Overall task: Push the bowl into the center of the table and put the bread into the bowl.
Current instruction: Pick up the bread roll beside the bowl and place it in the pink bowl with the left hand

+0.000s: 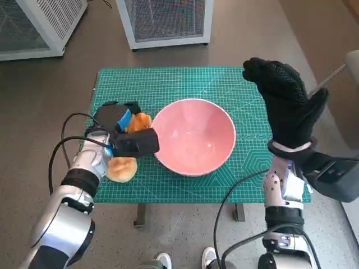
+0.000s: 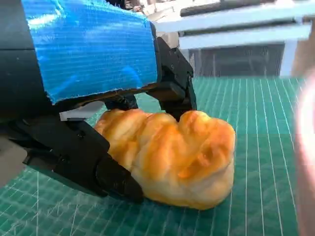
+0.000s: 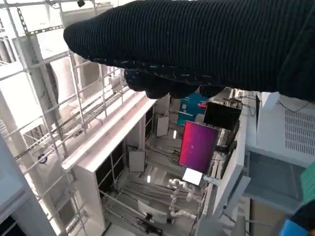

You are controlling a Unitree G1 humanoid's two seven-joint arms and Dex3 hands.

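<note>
a small table (image 1: 168, 193) covered by a green grid mat (image 1: 168, 84) stands on a grey floor, with white mesh-fronted cabinets (image 1: 165, 22) beyond it. the pink bowl (image 1: 193, 136) already sits about in the middle of the mat, so the pushing part looks done. the right hand (image 1: 286, 103) is raised at the table's right side, fingers together and upright, holding nothing. the left hand (image 1: 126, 140) is down on the mat just left of the bowl, its black fingers (image 2: 172, 93) closed around the bread (image 2: 172, 152), which rests on the mat. lifting the bread into the bowl is what remains. no brand, label or writing is readable in any view.
</note>
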